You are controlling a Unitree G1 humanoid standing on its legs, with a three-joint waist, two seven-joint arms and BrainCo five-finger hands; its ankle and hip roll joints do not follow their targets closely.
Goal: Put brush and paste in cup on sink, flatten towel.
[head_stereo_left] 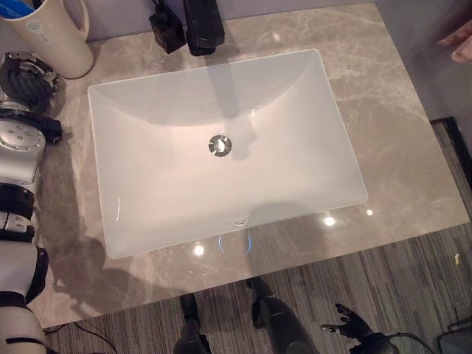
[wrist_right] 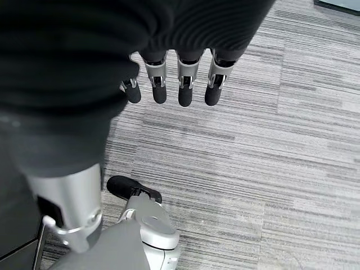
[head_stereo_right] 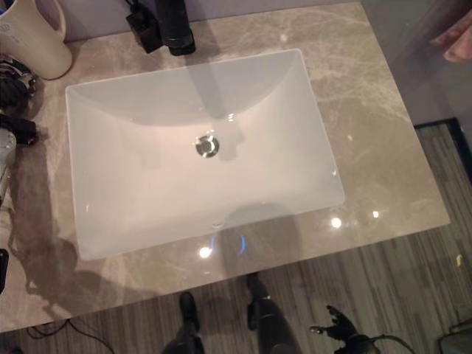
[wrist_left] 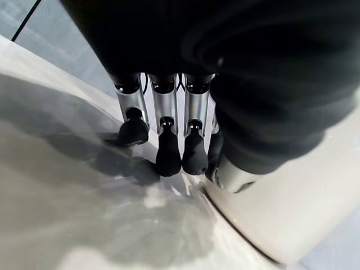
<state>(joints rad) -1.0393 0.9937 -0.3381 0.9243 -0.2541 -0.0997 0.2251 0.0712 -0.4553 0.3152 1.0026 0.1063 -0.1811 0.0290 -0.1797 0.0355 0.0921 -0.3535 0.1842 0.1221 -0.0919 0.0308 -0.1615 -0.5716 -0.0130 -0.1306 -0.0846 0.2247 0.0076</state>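
Marble-patterned surface (head_stereo_left: 398,147) surrounds a white sink basin (head_stereo_left: 221,147); at ten o'clock stands the cream cup (head_stereo_left: 51,37), something blue poking from its mouth. My left hand (wrist_left: 169,152) rests beside the cup, fingers curled closed, tips on the surface. My right hand (wrist_right: 169,84) hangs over the carpet, fingers relaxed, holding nothing. At two o'clock a person's hand, partly in view.

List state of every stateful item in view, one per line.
cup: upright on the counter, blue item inside.
sink: basin dry, nothing in it.
left hand: closed, fingers curled beside the cup.
right hand: open, hanging over the floor.
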